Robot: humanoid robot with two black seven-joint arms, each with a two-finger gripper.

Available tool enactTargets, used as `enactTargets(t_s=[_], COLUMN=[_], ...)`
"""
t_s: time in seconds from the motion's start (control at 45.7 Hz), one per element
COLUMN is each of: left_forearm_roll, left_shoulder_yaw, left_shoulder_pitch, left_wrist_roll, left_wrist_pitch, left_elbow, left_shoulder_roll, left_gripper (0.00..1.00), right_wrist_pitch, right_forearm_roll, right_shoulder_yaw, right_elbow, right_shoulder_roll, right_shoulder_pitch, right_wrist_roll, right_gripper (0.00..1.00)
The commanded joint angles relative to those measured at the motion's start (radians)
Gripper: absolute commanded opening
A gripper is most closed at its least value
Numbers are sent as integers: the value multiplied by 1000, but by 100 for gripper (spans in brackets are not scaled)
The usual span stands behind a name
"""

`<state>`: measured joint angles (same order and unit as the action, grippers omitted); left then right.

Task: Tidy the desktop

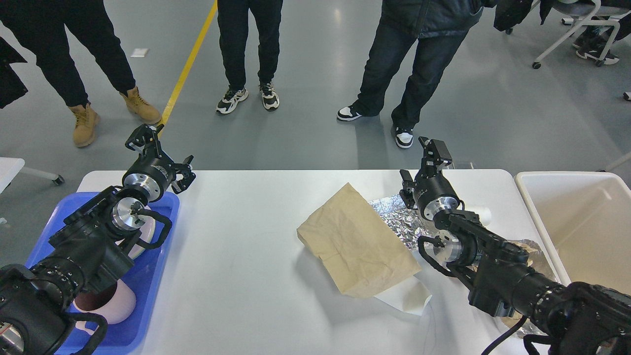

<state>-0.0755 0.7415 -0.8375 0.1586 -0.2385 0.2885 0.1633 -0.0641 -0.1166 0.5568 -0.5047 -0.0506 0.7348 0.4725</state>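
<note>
The white desktop carries a crumpled brown paper bag at its middle right. Under the bag's far side lies a sheet of silver foil, and a white paper scrap sticks out from its near corner. My right gripper hovers open over the table's far edge, just behind the foil, holding nothing. A white paper cup lies right of that wrist. My left gripper is open and empty above the far corner of the blue tray.
The blue tray holds a pale plate and a pink mug, both partly hidden by my left arm. A deep cream bin stands off the table's right end. More crumpled foil lies under my right arm. People stand beyond the far edge.
</note>
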Motion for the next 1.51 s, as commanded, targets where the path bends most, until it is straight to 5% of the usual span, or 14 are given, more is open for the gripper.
enactTargets(t_s=[0.0, 1.489], left_forearm_roll=[0, 0], left_shoulder_yaw=[1, 2], left_shoulder_pitch=[1, 3], left_wrist_roll=[2, 2], left_wrist_pitch=[-1, -1], left_elbow=[0, -2], left_shoulder_roll=[-2, -2], left_gripper=[97, 97], right_wrist_pitch=[0, -2], right_forearm_roll=[0, 0], right_shoulder_yaw=[0, 15], right_elbow=[0, 2], right_shoulder_roll=[0, 0], right_shoulder_pitch=[0, 2], right_wrist_roll=[0, -5], right_gripper=[100, 100])
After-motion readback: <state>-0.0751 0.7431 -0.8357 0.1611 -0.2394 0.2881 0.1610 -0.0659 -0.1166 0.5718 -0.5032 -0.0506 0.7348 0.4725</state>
